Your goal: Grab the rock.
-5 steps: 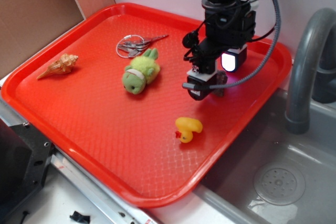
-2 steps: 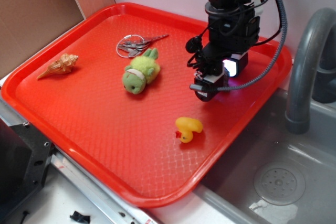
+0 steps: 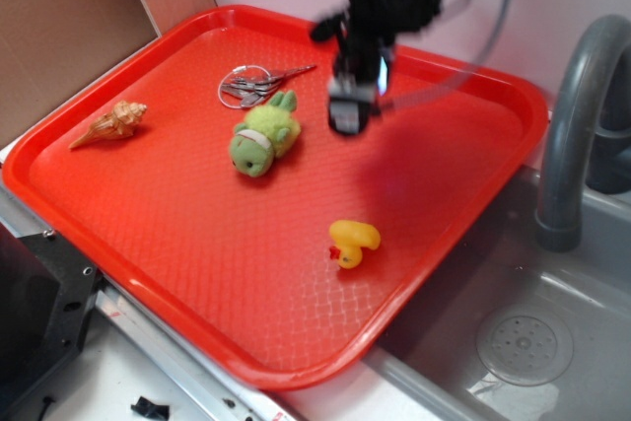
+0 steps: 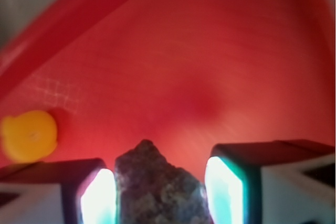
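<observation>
The rock [image 4: 157, 187] is a dark brown-grey jagged lump held between my two lit fingers [image 4: 97, 198] in the wrist view. My gripper [image 4: 160, 195] is shut on it and lifted above the red tray [image 4: 210, 51]. In the exterior view the gripper [image 3: 350, 117] is blurred by motion, hanging over the back middle of the tray [image 3: 118, 234], right of the green plush; the rock itself is not distinguishable there.
A yellow rubber duck [image 3: 353, 243] [image 4: 29, 135] sits on the tray's front right. A green plush toy [image 3: 264, 135], a key ring [image 3: 254, 84] and a tan seashell [image 3: 110, 123] lie to the left. A grey sink [image 3: 523, 332] and faucet [image 3: 577, 115] stand at right.
The gripper has risen off the tray and swung left and back, from near the tray's right side to beside the plush, carrying the rock with it.
</observation>
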